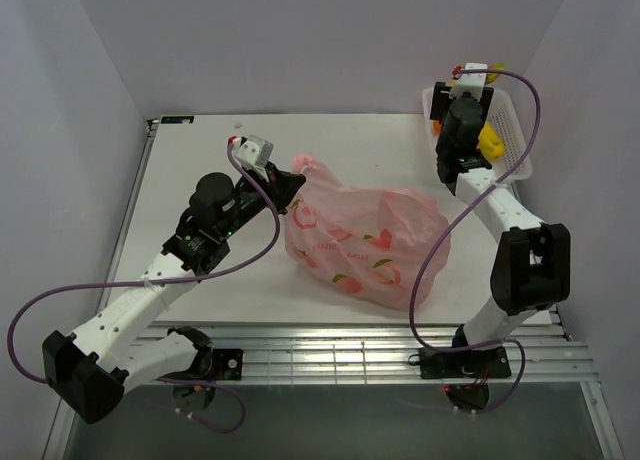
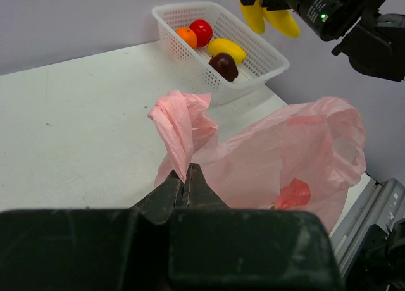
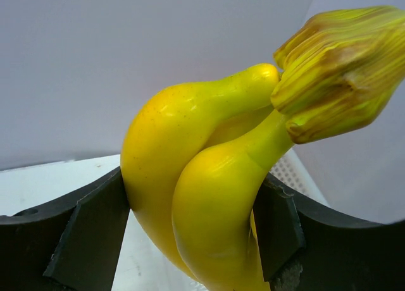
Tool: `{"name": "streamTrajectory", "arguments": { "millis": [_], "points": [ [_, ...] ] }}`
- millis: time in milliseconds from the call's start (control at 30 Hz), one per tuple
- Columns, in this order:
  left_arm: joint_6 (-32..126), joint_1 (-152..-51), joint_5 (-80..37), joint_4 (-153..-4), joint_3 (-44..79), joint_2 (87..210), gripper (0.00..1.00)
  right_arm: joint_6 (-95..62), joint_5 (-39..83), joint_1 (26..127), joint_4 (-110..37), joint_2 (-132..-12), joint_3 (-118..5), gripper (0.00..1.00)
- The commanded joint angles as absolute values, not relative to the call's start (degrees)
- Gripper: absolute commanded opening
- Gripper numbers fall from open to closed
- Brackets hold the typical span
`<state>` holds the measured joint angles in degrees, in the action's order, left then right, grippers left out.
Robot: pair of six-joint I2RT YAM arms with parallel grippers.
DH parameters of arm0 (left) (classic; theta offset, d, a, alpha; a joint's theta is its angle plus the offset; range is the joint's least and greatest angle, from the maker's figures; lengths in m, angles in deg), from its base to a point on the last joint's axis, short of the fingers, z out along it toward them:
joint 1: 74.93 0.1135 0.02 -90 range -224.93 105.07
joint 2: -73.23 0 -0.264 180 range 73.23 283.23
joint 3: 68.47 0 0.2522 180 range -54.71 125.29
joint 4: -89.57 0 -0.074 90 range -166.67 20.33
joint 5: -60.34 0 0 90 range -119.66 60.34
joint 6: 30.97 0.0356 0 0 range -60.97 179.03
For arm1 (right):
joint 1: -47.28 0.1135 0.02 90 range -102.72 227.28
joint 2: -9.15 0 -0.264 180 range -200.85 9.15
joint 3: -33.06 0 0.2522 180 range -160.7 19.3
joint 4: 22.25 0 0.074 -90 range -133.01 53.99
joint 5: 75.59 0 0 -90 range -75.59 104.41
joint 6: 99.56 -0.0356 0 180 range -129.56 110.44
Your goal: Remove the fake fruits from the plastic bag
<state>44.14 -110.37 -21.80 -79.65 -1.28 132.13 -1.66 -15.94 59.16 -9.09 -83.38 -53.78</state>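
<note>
The pink plastic bag (image 1: 370, 242) with peach prints lies on the table's middle; it also shows in the left wrist view (image 2: 297, 152). My left gripper (image 2: 185, 180) is shut on the bag's twisted handle (image 2: 180, 123), at the bag's left end (image 1: 290, 188). My right gripper (image 3: 196, 234) is shut on a yellow banana bunch (image 3: 209, 196) and holds it over the white basket (image 1: 515, 145); the banana shows in the top view (image 1: 487, 140) and the left wrist view (image 2: 269, 16). An orange fruit (image 2: 186, 37) and a red fruit (image 2: 201, 30) lie in the basket (image 2: 266, 66).
The basket at the back right also holds a yellow lemon-like fruit (image 2: 226, 49) and a dark red fruit (image 2: 224, 65). Grey walls close in the table at the back and both sides. A ribbed metal rail (image 1: 350, 360) runs along the near edge.
</note>
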Motion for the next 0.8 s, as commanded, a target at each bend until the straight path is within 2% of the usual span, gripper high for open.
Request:
{"name": "streamTrajectory", "arguments": {
  "millis": [0,67,100,167,333,467,767],
  "points": [
    [45.5,-110.5,-22.8,-78.6,1.2,131.4,0.00,4.6,-28.1,59.6,1.1,-85.8,-57.3,0.43],
    [45.5,-110.5,-23.2,-78.4,1.5,131.8,0.00,7.2,-29.4,59.6,2.0,-87.8,-57.6,0.42],
    [45.5,-110.5,-23.5,-78.3,1.5,131.9,0.00,11.1,-31.9,60.7,10.2,-89.6,-55.9,0.41],
    [45.5,-110.5,-23.6,-78.2,1.6,132.0,0.00,22.5,-33.5,61.8,17.4,-91.7,-54.8,0.36],
    [45.2,-110.4,-23.5,-78.2,1.9,132.6,0.00,30.3,-36.4,64.4,22.5,-95.7,-54.6,0.35],
    [44.8,-110.5,-23.6,-78.9,1.6,133.2,0.00,26.5,-33.1,65.2,18.5,-98.1,-53.5,0.35],
    [44.4,-110.5,-23.9,-78.4,1.7,133.2,0.00,21.6,-27.4,57.1,7.2,-110.6,-68.0,0.39]
  ]
}}
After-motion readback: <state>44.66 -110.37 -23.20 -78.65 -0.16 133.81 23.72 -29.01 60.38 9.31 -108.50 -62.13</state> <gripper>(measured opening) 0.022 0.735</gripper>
